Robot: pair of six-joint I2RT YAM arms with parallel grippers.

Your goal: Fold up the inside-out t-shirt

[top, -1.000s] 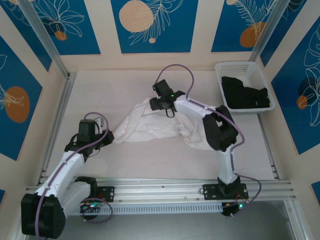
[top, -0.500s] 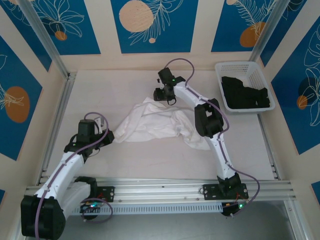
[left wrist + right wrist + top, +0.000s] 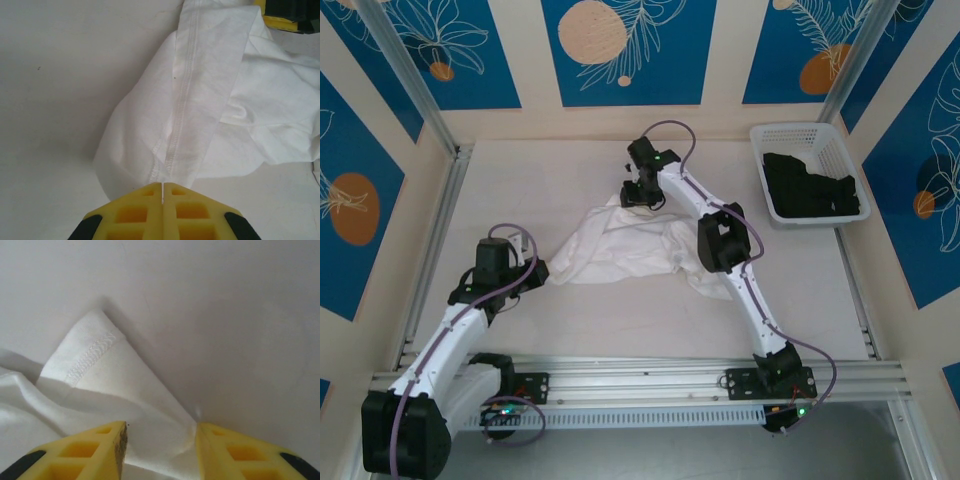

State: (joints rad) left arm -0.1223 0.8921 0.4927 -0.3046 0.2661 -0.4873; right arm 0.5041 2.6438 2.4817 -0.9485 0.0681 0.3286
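Note:
The inside-out t-shirt (image 3: 620,250) lies bunched and wrinkled in the middle of the table, white with seams showing. My left gripper (image 3: 542,272) is shut on the shirt's near-left end; in the left wrist view the hem seam (image 3: 180,115) runs straight into the closed yellow fingertips of this gripper (image 3: 162,184). My right gripper (image 3: 638,198) reaches over the shirt's far edge. In the right wrist view it (image 3: 161,432) stands open, with a stitched corner of the shirt (image 3: 100,375) lying between the two fingers, neither pad pressing it.
A white basket (image 3: 810,135) holding a black garment (image 3: 810,190) stands at the far right. Metal rails run along the table's left side (image 3: 430,240) and near edge (image 3: 640,375). Bare table lies beyond the shirt's far edge.
My right arm has stretched farther from its base, up to the shirt's far corner, and its jaws have narrowed. The left gripper has kept its hold without moving.

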